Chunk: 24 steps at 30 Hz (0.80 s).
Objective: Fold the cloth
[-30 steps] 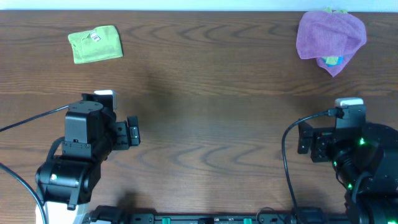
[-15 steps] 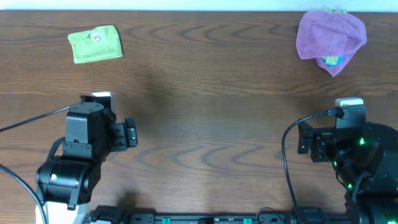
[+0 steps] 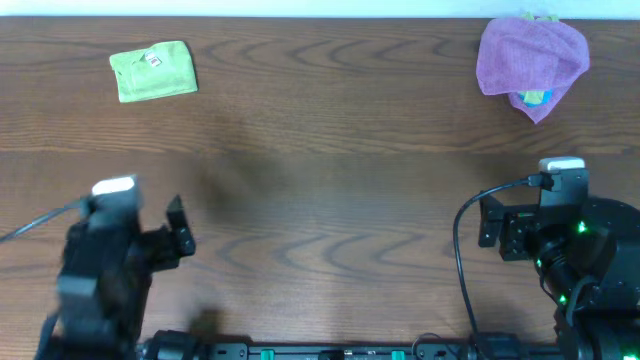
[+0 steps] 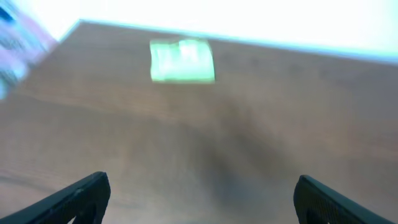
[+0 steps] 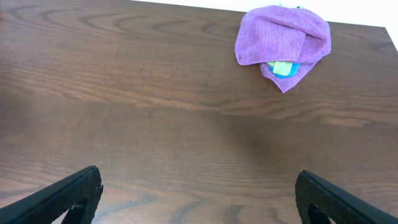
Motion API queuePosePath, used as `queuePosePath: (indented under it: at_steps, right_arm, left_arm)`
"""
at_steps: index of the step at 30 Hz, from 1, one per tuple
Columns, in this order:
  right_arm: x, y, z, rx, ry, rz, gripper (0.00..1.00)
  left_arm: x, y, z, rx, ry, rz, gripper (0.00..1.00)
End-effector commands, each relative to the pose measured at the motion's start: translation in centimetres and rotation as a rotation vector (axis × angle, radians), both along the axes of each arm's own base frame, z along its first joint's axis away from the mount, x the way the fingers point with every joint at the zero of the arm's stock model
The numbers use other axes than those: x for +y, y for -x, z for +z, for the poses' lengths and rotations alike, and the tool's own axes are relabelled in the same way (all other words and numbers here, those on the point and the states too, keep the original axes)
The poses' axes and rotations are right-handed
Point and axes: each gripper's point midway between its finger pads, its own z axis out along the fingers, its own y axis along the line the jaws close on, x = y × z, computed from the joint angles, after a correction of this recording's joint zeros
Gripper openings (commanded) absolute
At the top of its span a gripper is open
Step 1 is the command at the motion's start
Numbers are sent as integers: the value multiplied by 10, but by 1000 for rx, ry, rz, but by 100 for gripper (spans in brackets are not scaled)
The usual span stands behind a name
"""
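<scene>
Well ahead of the left end effector (image 4: 200,198), wide and empty like the right end effector (image 5: 199,194), the lime-green cloth (image 3: 153,71) lies as a small textured rectangle on the tabletop (image 3: 330,200), white tag (image 3: 154,60) up.

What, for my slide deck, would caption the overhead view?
Green cloth at far left, purple cloth at far right; left claw and right claw open, empty, well short of both.
</scene>
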Motion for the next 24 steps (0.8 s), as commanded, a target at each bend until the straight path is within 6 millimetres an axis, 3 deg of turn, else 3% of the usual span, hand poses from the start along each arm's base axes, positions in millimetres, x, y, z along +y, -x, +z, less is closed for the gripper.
queuePosePath:
  at_steps: [1,7,10,16,24]
  right_arm:
    - [-2,1,-1,1,-8,-16,99]
    - [-2,1,-1,1,-8,-16,99]
    - [-2,1,-1,0,-8,-16,99]
    - [-2,1,-1,0,-8,-16,99]
    - [-2,1,-1,0,-8,-16,99]
  left_arm:
    - [21,13,12,-122,-12,104,95]
    - [30,16,-10,-277,-6,154,95]
    - [30,8,-33,-338,-8,151,95]
    - [29,-9,-77,-371,-22,145,96]
    - [28,-23,-109,-371,-45,139,95]
